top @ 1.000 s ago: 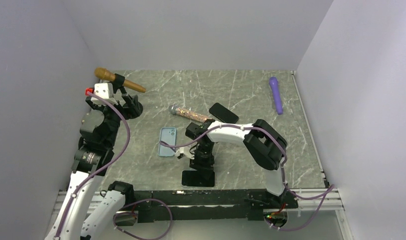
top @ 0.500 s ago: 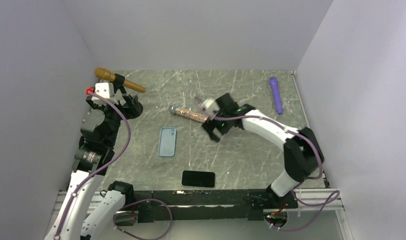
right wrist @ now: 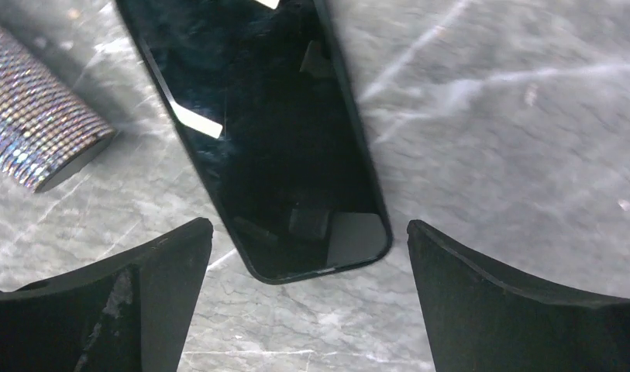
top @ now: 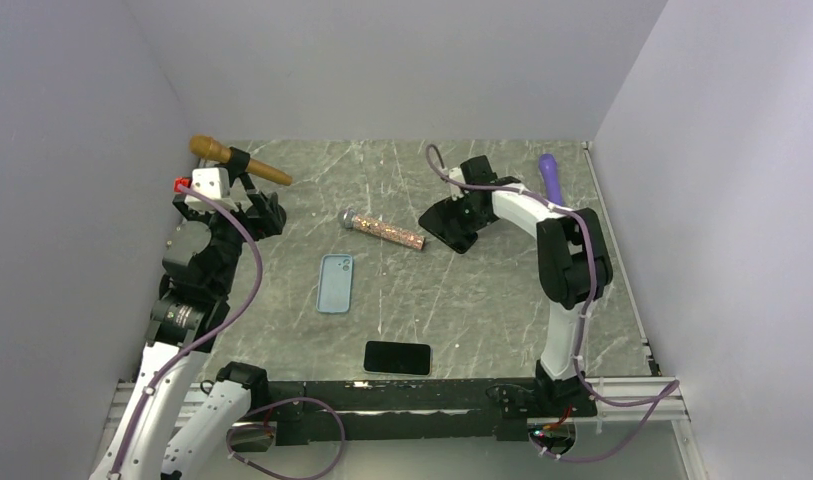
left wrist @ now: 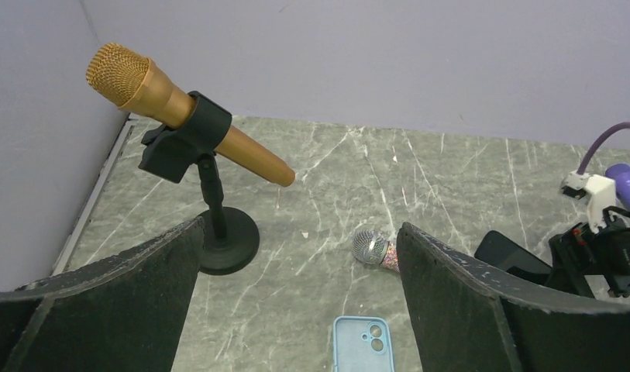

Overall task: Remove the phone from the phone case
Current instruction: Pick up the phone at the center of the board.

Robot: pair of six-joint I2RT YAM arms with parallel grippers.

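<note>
Top external: black phone (top: 397, 357) flat on the table (top: 482, 300), close to the near edge, roughly midway between the two arm bases, long side along that edge. Dark glossy face up, rounded corners, well apart from both grippers. Light blue phone case (top: 335, 283) apart from it, further in and to the left, open side up, long axis running near to far. From the left wrist, a square block at the case's far right corner with two dark round spots; nothing sits inside.

Beyond the case, a glitter microphone (top: 384, 229) on its side, silver head to the left. Just beside its handle end, a second black phone (top: 449, 228), set at a slant. Right gripper (top: 462, 205) over that second phone, arm reaching far across the table. From the right wrist: fingers spread wide, one on each side of the second phone's rounded end, gripping nothing; glossy screen with pale reflections, thin dark rim.

Purple microphone (top: 552, 180) at the far right, partly behind the right arm. Gold microphone (top: 237, 162) clipped at a tilt in a black stand (left wrist: 228, 246) at the far left. Left gripper (left wrist: 300, 232) near that stand, raised off the table, fingers wide apart and bare.
</note>
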